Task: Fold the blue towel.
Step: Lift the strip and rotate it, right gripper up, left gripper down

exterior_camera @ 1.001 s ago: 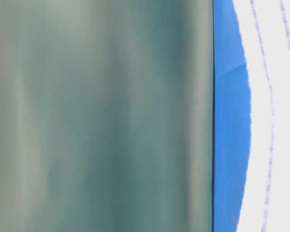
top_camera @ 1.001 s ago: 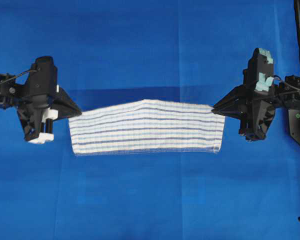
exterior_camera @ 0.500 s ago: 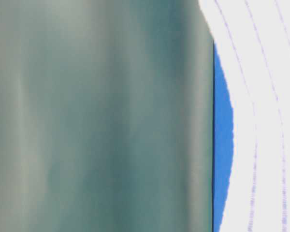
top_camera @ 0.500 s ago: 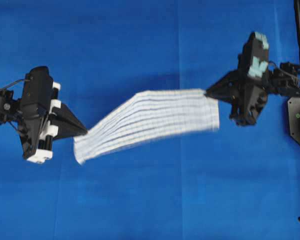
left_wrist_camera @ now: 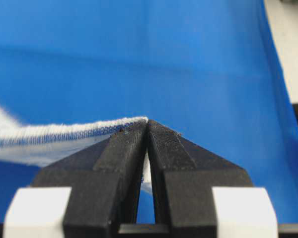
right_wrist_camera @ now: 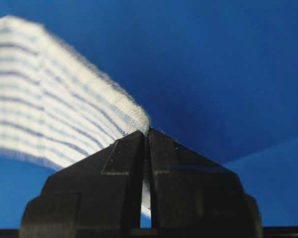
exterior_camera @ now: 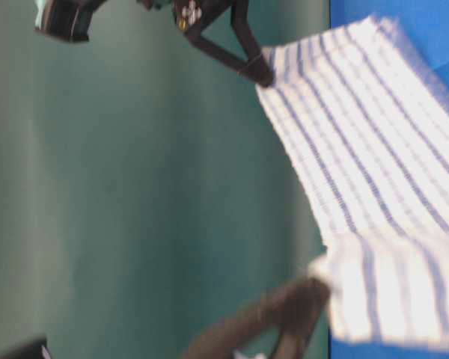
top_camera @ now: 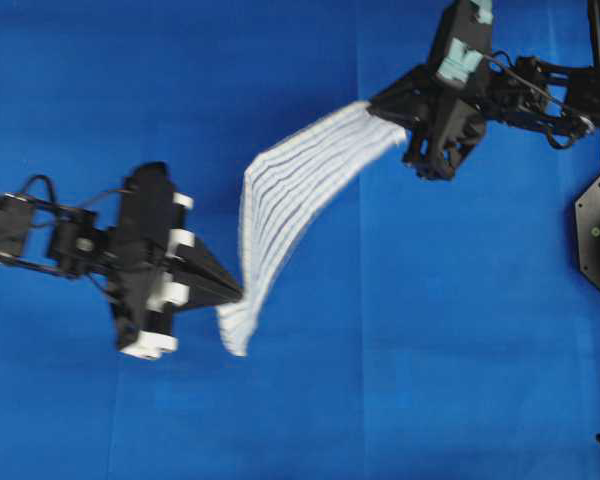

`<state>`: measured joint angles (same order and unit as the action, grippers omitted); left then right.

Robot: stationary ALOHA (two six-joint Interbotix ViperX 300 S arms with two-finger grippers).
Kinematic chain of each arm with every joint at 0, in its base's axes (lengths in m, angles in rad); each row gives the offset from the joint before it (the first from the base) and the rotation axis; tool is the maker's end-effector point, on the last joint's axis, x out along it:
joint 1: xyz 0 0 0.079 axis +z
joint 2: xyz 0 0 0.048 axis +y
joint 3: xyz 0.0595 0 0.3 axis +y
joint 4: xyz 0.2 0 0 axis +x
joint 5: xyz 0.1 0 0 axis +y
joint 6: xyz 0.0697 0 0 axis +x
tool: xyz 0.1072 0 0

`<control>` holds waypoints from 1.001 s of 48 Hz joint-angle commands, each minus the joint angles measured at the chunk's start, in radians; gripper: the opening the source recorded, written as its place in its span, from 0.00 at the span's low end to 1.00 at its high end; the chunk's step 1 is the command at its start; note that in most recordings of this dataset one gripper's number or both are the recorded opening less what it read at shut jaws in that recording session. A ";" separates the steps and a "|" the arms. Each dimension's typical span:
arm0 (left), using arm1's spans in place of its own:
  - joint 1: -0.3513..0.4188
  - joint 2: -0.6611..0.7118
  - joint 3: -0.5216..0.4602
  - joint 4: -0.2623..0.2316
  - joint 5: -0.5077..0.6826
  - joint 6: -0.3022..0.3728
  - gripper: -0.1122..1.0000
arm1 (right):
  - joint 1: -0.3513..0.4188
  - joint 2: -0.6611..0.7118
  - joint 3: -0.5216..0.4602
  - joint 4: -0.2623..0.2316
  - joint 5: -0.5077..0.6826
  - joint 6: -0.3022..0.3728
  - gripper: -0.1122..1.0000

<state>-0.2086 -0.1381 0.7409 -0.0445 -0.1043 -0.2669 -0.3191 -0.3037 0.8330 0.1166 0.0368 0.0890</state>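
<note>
Blue sheet [top_camera: 280,420] beneath blue-striped white towel [top_camera: 290,190] (airborne), corners in both clamped end effectors.

A plain solid-blue sheet [top_camera: 280,420] covers the whole work surface, with faint straight fold creases crossing it (one runs top to bottom near the middle). In the table-level view a blurred grey-green wall [exterior_camera: 135,187] fills the left. Light is even and bright.

Blue-striped white towel [top_camera: 290,205] swung diagonal (lifted).
</note>
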 commanded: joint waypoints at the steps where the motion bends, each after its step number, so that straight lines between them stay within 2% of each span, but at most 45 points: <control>1: -0.003 0.041 -0.086 -0.002 -0.012 -0.002 0.11 | -0.018 0.003 -0.052 -0.023 -0.006 -0.002 0.12; 12: -0.003 0.167 -0.250 -0.002 -0.012 0.000 0.11 | -0.035 -0.003 -0.074 -0.069 -0.002 -0.002 0.12; 28: -0.009 0.328 -0.440 -0.002 -0.012 0.011 0.11 | -0.089 -0.104 0.002 -0.075 0.028 -0.002 0.12; 36: -0.009 0.362 -0.472 0.000 -0.014 0.012 0.11 | -0.100 -0.118 0.012 -0.080 0.029 -0.003 0.12; 48: -0.032 0.362 -0.451 -0.011 -0.037 -0.005 0.11 | -0.103 -0.002 -0.069 -0.129 0.031 -0.005 0.12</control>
<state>-0.2270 0.2454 0.2961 -0.0506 -0.1258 -0.2700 -0.4172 -0.3252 0.8099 -0.0015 0.0706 0.0859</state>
